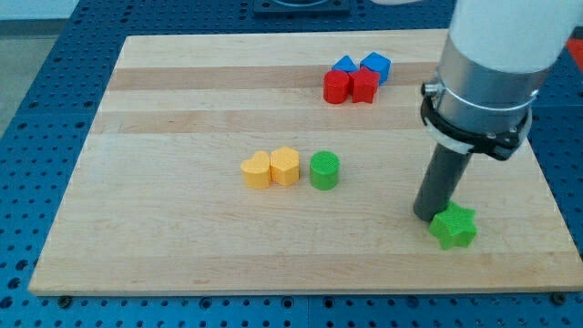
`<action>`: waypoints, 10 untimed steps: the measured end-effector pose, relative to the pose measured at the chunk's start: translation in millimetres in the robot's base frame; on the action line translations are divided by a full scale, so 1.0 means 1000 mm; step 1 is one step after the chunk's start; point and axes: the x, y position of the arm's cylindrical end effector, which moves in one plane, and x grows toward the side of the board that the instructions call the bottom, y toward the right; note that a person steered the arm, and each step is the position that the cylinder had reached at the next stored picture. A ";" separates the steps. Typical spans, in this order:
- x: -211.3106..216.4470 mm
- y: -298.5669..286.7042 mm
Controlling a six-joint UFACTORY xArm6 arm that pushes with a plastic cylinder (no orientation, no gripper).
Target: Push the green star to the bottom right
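Observation:
The green star [454, 227] lies on the wooden board [182, 246] near the view's bottom right. My tip [428, 215] stands just left of the star and slightly above it, touching or almost touching its upper left edge. The rod rises from there to the arm's white and grey body at the view's top right.
A green cylinder [324, 170] sits mid-board with two yellow blocks [258, 170] [285, 166] touching in a row to its left. Two red blocks [337, 87] [364, 85] and two blue blocks [344, 65] [375, 66] cluster near the board's top edge. The board's right edge [547, 191] is close to the star.

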 end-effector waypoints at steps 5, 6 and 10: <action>-0.012 -0.039; 0.009 -0.056; 0.023 0.018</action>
